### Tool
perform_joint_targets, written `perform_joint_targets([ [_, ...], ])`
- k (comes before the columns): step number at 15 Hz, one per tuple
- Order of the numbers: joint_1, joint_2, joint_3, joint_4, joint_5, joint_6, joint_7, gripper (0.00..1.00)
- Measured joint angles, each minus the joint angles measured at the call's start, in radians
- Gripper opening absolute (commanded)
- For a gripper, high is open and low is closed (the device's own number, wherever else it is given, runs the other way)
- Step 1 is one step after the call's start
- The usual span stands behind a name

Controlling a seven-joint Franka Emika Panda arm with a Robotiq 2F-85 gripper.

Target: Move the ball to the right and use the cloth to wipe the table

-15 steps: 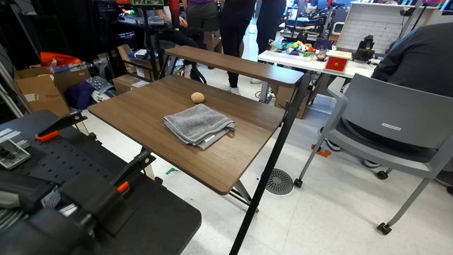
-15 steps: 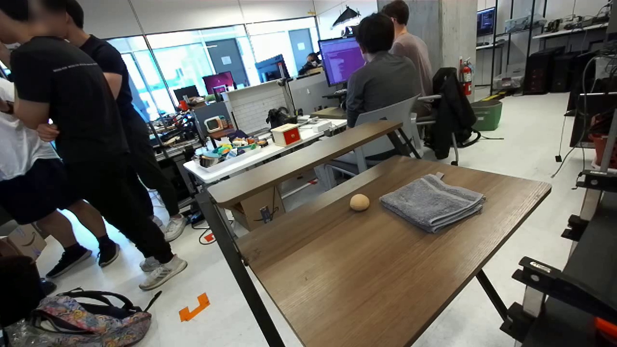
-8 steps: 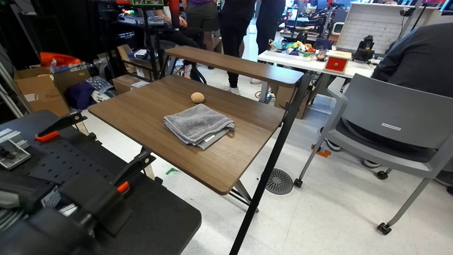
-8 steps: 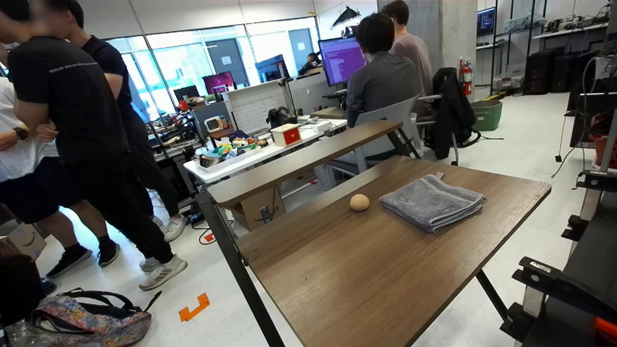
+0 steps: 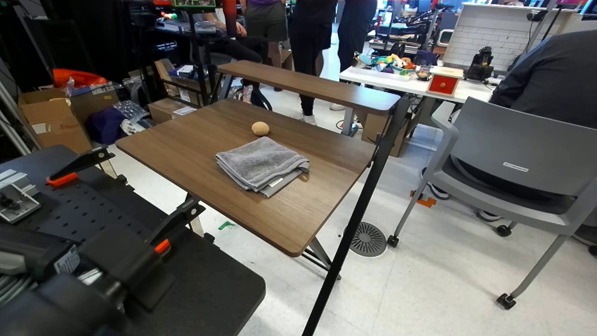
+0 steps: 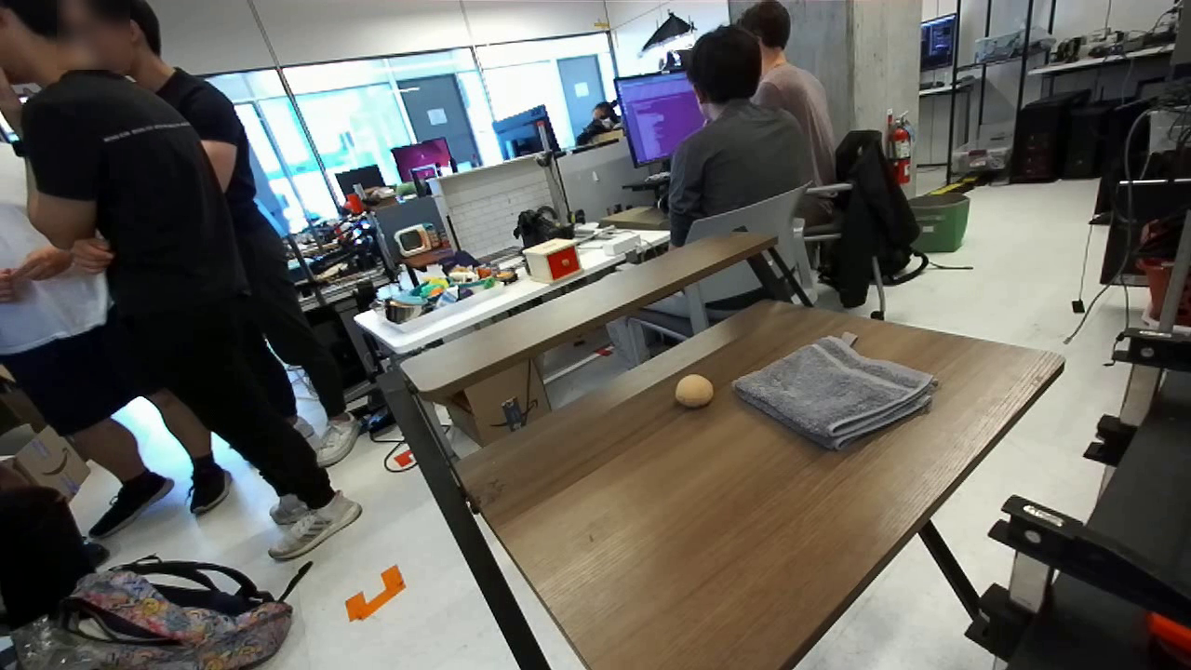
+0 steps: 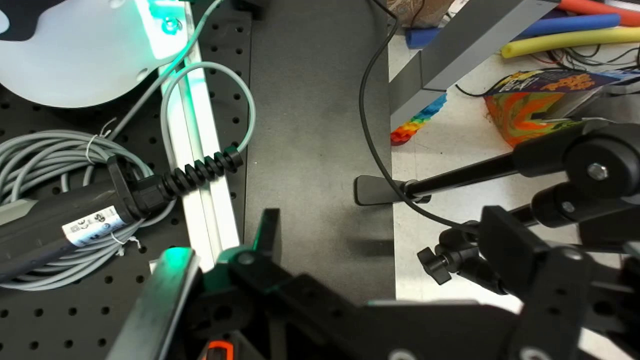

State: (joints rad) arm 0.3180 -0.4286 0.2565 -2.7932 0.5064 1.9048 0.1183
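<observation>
The tan-orange ball (image 6: 694, 392) and the folded grey cloth (image 6: 828, 395) both rest on the brown tabletop (image 6: 707, 558), just beside each other, bare wood showing between them in an exterior view, where the ball lies at nine o'clock from the cloth. There a small tag (image 6: 849, 339) pokes out from the cloth at twelve o'clock. In an exterior view where a raised shelf (image 5: 303, 84) spans twelve to two o'clock from the tabletop's middle, the ball sits at twelve o'clock from the cloth, whose layered edge shows at eight o'clock. A grey chair (image 5: 517, 154) stands at three o'clock from the tabletop, and a black bench (image 5: 214, 280) with two clamps (image 5: 173, 224) on its edge lies from seven to nine o'clock.

In the wrist view the jaws are spread wide, holding nothing, their fingertips (image 7: 270, 232) between seven and eight o'clock and between three and four o'clock from the middle. A coil of grey cable (image 7: 55, 140) lies at nine o'clock, and a yellow tube (image 7: 565, 42) at two o'clock.
</observation>
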Motion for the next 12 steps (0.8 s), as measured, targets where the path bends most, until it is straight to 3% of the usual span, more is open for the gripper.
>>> perform_joint_targets([
  [6, 0.0, 0.002, 0.0, 0.0, -0.002, 0.001, 0.0, 1.0],
  [9, -0.002, 0.035, 0.031, -0.003, -0.076, 0.155, 0.002, 1.0],
  [12, -0.021, 0.072, 0.045, -0.001, -0.232, 0.299, 0.021, 1.0],
])
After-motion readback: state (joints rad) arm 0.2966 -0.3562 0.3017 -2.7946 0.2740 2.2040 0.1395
